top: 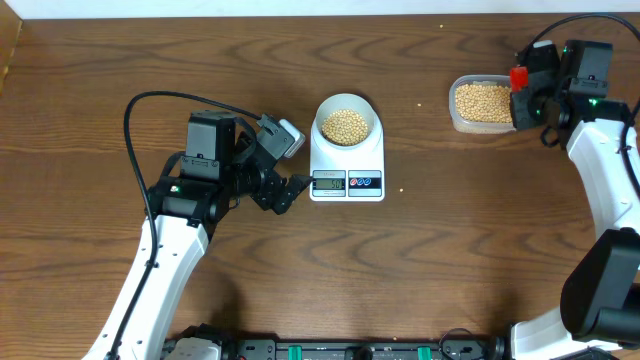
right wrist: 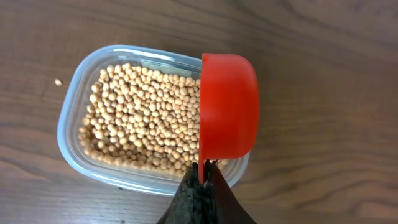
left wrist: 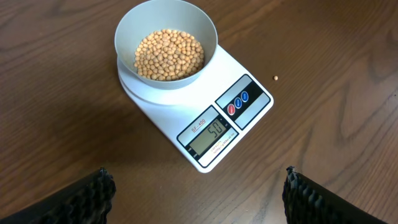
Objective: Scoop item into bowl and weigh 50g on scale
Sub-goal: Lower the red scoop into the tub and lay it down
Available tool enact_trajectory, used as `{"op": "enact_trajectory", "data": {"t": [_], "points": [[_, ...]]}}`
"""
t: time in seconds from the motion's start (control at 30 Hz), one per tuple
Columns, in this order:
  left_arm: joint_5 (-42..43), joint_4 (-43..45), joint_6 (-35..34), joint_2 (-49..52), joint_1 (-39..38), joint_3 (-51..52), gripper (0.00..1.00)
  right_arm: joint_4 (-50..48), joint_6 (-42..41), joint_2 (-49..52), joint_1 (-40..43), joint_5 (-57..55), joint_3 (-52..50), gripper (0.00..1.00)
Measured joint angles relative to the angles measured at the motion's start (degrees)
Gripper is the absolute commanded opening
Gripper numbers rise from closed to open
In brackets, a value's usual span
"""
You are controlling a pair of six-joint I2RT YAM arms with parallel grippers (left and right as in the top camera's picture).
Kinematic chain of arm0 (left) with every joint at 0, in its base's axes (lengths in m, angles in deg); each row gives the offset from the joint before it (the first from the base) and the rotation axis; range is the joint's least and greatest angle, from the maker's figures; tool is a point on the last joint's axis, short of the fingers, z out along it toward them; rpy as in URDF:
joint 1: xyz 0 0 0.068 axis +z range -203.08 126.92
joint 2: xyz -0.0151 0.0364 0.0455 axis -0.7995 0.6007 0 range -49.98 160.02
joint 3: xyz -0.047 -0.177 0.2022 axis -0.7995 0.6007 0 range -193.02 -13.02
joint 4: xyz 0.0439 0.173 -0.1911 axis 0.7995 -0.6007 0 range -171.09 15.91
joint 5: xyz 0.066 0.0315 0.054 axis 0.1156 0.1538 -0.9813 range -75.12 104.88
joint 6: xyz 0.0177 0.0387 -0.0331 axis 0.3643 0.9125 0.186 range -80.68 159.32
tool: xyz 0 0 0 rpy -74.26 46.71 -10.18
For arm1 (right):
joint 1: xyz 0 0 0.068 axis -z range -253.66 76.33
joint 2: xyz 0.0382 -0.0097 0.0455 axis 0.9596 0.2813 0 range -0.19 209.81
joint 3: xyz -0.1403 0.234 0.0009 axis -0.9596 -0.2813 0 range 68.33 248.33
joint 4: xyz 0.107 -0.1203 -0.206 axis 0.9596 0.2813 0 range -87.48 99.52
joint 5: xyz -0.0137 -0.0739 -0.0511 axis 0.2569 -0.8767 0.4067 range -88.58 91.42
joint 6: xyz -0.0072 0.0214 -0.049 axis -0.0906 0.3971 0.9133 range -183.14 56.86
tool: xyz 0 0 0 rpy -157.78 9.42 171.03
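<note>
Overhead, the bowl (top: 320,125) of beans (top: 346,126) sits on the scale (top: 346,160); left jaws are spread wide just beside it; right jaws pinch a red scoop (right wrist: 229,106) over the tub (right wrist: 74,112) edge.

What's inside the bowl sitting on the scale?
Tan beans pile in the bowl, hiding its floor; its upper inner wall shows bare. The bowl covers part of the scale.

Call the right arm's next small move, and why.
Probably set the red scoop down in the tub, no more scooping: the scale reads 50 with the bowl of beans on it, and the right gripper holds the scoop over the tub.
</note>
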Motion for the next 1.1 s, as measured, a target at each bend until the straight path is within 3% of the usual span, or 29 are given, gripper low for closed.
{"op": "enact_trajectory", "data": {"t": [0.17, 0.5, 0.6, 0.77, 1.1], "points": [[0.0, 0.0, 0.0, 0.0, 0.0, 0.0, 0.89, 0.4, -15.8, 0.0, 0.0, 1.5, 0.0, 0.02], [0.0, 0.0, 0.0, 0.0, 0.0, 0.0, 0.89, 0.5, -56.4, 0.0, 0.0, 5.4, 0.0, 0.02], [0.0, 0.0, 0.0, 0.0, 0.0, 0.0, 0.89, -0.1, -64.5, 0.0, 0.0, 5.2, 0.0, 0.02], [0.0, 0.0, 0.0, 0.0, 0.0, 0.0, 0.89, -0.4, -72.3, 0.0, -0.5, 2.2, 0.0, 0.02], [0.0, 0.0, 0.0, 0.0, 0.0, 0.0, 0.89, -3.8, -78.3, 0.1, -4.6, -0.7, 0.0, 0.02]]}}
